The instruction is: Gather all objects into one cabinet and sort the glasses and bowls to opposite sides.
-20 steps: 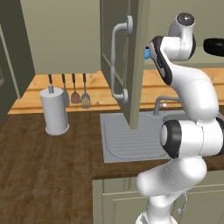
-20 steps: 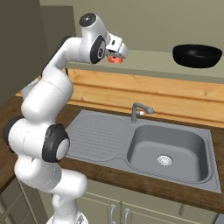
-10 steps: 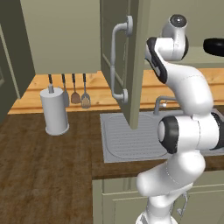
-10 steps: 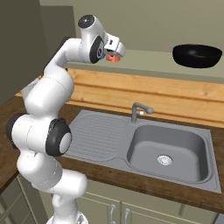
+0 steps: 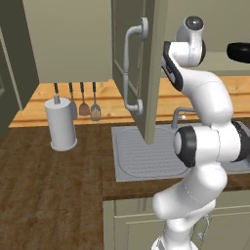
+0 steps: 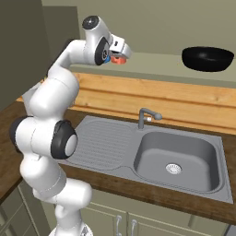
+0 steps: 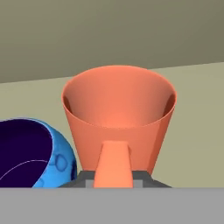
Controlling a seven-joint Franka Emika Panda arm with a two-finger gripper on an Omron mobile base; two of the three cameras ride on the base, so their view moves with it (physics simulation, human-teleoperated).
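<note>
Orange-red cup (image 7: 119, 118) is clamped at its handle by the gripper (image 7: 113, 170), held just beside the blue bowl (image 7: 33, 153), with the black bowl (image 6: 207, 58) set well apart on the cabinet shelf (image 6: 156, 62).

Your cabinet shelf (image 6: 152, 60) carries the wide black bowl (image 6: 207, 58) at its three o'clock end; the blue bowl (image 7: 37, 155) rests at nine o'clock.

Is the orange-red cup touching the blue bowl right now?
No. In the hand view the orange-red cup has the blue bowl at its lower left, with a narrow visible gap between them.
</note>
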